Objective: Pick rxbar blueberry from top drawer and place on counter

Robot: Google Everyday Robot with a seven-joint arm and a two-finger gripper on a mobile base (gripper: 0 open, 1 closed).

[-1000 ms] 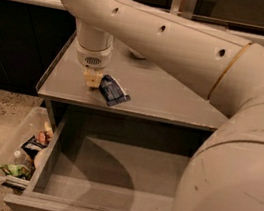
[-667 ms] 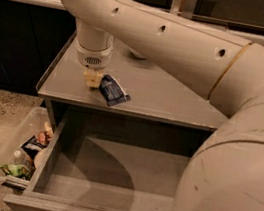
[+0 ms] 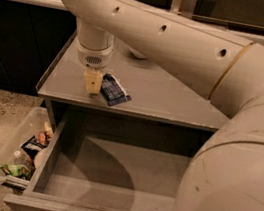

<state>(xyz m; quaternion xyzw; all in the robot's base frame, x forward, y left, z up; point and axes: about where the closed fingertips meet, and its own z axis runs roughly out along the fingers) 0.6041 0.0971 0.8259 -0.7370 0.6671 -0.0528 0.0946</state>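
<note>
The rxbar blueberry [image 3: 114, 91], a flat dark navy bar with pale print, lies flat on the counter [image 3: 173, 99] near its front edge. My gripper [image 3: 92, 81] points down over the counter, right at the bar's left end and low against the surface. The top drawer [image 3: 109, 174] is pulled out below the counter. Its grey floor is bare and partly shaded by the arm.
A clear plastic bin [image 3: 10, 149] of snacks sits on the floor left of the drawer. My large arm crosses above the counter and fills the right side of the view. A pale round object [image 3: 137, 53] sits behind the arm. Dark cabinets stand at the back.
</note>
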